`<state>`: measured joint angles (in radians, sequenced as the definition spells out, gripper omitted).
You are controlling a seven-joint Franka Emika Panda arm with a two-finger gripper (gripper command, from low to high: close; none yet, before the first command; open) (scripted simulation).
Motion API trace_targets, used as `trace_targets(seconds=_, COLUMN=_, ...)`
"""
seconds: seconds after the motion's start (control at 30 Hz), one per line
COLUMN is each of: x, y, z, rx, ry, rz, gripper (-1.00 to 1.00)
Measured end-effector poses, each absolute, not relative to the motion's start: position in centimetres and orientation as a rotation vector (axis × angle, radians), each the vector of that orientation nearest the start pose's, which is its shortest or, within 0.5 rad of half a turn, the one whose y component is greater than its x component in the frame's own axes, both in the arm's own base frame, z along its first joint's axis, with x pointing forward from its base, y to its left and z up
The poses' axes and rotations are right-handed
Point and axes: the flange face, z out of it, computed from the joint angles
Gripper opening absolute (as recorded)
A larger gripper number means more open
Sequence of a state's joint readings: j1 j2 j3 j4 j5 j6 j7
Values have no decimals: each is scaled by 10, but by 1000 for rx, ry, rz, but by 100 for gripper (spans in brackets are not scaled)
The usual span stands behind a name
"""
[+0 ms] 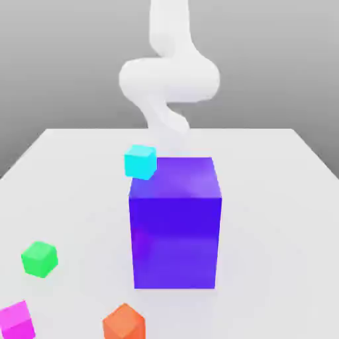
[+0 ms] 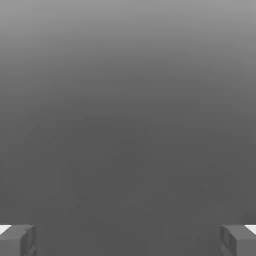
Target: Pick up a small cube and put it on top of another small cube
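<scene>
A blue-purple block (image 1: 175,232) stands amid cyan (image 1: 140,162), green (image 1: 40,259), orange (image 1: 124,323) and magenta-pink (image 1: 17,321) small cubes.

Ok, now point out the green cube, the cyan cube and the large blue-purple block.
Green cube (image 1: 40,259): exterior view, front side.
Cyan cube (image 1: 138,164): exterior view, front face.
Blue-purple block (image 1: 175,242): exterior view, front face.

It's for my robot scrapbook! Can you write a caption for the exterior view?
Robot arm behind a big blue-purple block, four small colorful cubes around.
</scene>
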<state>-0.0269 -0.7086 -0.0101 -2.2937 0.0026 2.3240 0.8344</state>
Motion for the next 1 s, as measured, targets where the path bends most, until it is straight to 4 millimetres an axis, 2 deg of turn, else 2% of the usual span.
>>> trace_targets(seconds=0.13, x=427, y=-45, z=633, rx=-2423, ry=1315, rz=-829, gripper=0)
trace_targets(seconds=0.27, x=465, y=-77, z=578, rx=-2396, ry=1490, rz=-706, gripper=0)
trace_targets(seconds=0.5, x=507, y=-140, z=468, rx=-2312, ry=1796, rz=-491, gripper=0)
trace_targets(seconds=0.67, x=514, y=-193, z=382, rx=-2211, ry=2030, rz=-336, gripper=0)
trace_targets(seconds=0.77, x=513, y=-214, z=329, rx=-2156, ry=2147, rz=-241, gripper=0)
trace_targets(seconds=1.0, x=487, y=-262, z=203, rx=-1993, ry=2416, rz=-25, gripper=0)
